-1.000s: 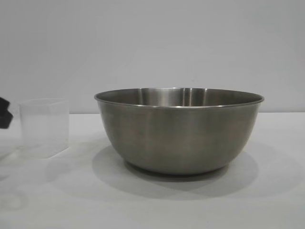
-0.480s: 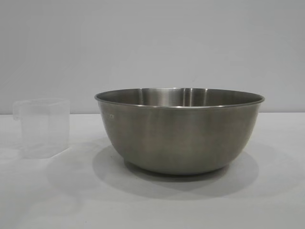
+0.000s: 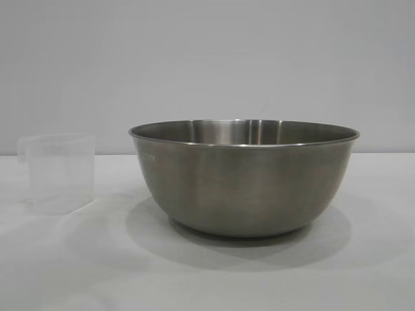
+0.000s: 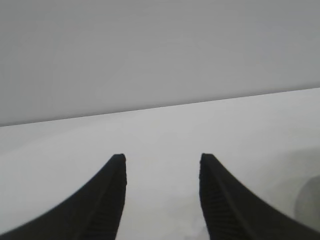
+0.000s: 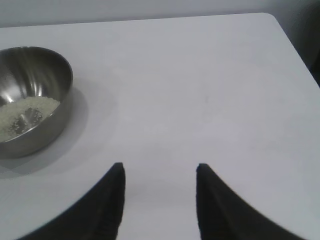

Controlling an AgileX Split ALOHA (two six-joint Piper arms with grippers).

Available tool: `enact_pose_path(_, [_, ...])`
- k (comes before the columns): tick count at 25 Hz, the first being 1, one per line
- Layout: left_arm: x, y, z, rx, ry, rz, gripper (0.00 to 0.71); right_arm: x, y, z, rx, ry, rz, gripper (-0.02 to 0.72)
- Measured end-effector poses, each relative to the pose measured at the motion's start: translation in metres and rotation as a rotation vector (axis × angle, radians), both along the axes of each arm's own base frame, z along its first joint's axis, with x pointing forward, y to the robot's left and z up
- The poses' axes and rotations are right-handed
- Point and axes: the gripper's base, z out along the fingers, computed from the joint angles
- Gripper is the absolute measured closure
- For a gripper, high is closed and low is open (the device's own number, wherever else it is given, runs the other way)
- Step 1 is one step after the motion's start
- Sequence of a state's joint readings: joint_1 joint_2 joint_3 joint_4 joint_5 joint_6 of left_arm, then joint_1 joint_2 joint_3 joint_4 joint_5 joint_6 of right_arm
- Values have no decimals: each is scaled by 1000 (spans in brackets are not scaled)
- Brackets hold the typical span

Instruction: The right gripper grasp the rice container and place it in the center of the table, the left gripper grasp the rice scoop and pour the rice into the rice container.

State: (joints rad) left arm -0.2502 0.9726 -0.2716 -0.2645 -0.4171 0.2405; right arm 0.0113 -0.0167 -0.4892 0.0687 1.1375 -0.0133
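Note:
The steel rice container (image 3: 244,175) stands on the white table (image 3: 363,272), filling the middle of the exterior view. In the right wrist view the rice container (image 5: 42,75) holds a pale layer of rice (image 5: 27,112). The clear plastic rice scoop (image 3: 58,172) stands upright on the table to the left of the bowl, apart from it, with its small handle turned away from the bowl. My left gripper (image 4: 161,159) is open over bare table, with nothing between its fingers. My right gripper (image 5: 158,167) is open too, well away from the bowl.
A plain grey wall (image 3: 207,58) rises behind the table. In the right wrist view the table's rounded far corner (image 5: 270,17) shows, with bare surface between it and the bowl.
A dark gripper part at the left edge beside the scoop one second ago has left the exterior view. The scoop and bowl stay in place.

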Motion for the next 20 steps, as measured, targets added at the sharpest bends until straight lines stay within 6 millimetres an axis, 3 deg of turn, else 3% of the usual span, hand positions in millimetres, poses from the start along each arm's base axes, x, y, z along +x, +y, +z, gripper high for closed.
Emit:
enact_pose_path(3, [-7, -1, 25, 74, 6, -46, 422, 0, 0, 0, 0, 0, 3, 381])
enact_pose_path(6, [-14, 6, 42, 29, 7, -15, 422, 0, 0, 0, 0, 0, 3, 381])
enact_pose_path(12, [-23, 26, 37, 51, 125, 55, 422, 0, 0, 0, 0, 0, 3, 381])
enact_pose_path(17, [-36, 27, 44, -51, 107, 66, 422, 0, 0, 0, -1, 0, 2, 381])
enact_pose_path(19, [-41, 26, 49, -64, 78, 64, 484, 0, 0, 0, -1, 0, 2, 381])
enact_pose_path(20, [-44, 26, 50, -66, 66, 62, 479, 0, 0, 0, -1, 0, 2, 381])
